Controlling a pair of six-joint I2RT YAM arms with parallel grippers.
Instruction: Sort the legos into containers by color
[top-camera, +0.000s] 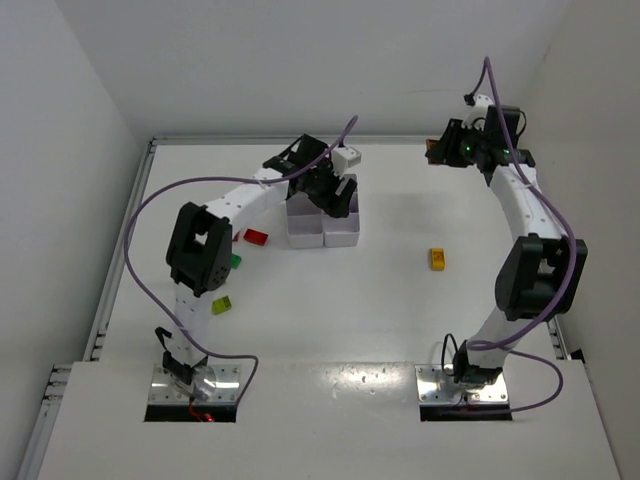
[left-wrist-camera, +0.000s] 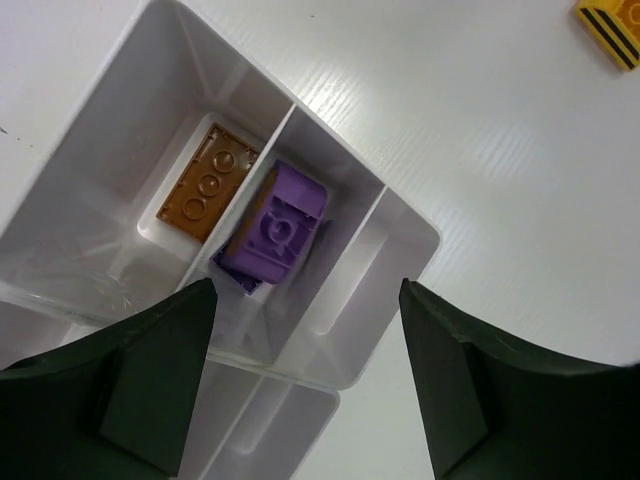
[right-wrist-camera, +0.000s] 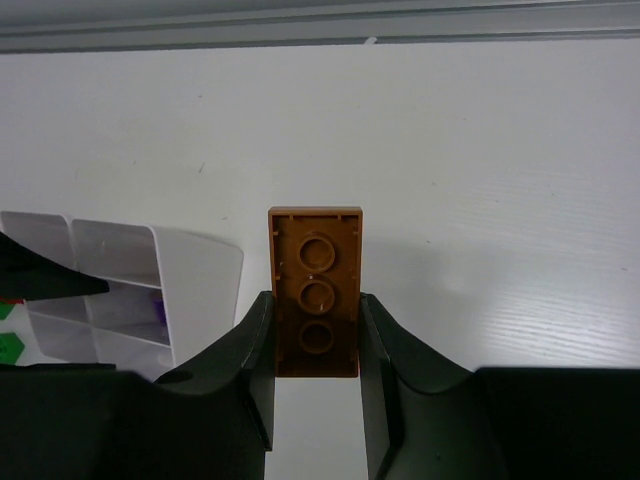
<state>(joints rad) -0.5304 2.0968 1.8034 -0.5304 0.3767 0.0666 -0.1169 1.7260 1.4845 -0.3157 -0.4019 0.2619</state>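
The left tool hangs with jaws apart over the tray, where a purple brick lies; well right of the tray our right tool clamps a brown brick, so we risk a collision if it comes in before the left one clears.

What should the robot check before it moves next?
1. Right fingers clamp the orange-brown flat plastic brick: ok.
2. Left fingers open and empty: ok.
3. Purple plastic brick is inside the white divided plastic tray: ok.
4. Purple brick lies flat: cannot tell.
5. Second orange-brown brick sits in the neighbouring compartment, showing where the held one belongs: ok.
6. Yellow brick, red brick, green brick and lime brick are sorted: not ok, loose on the white table.
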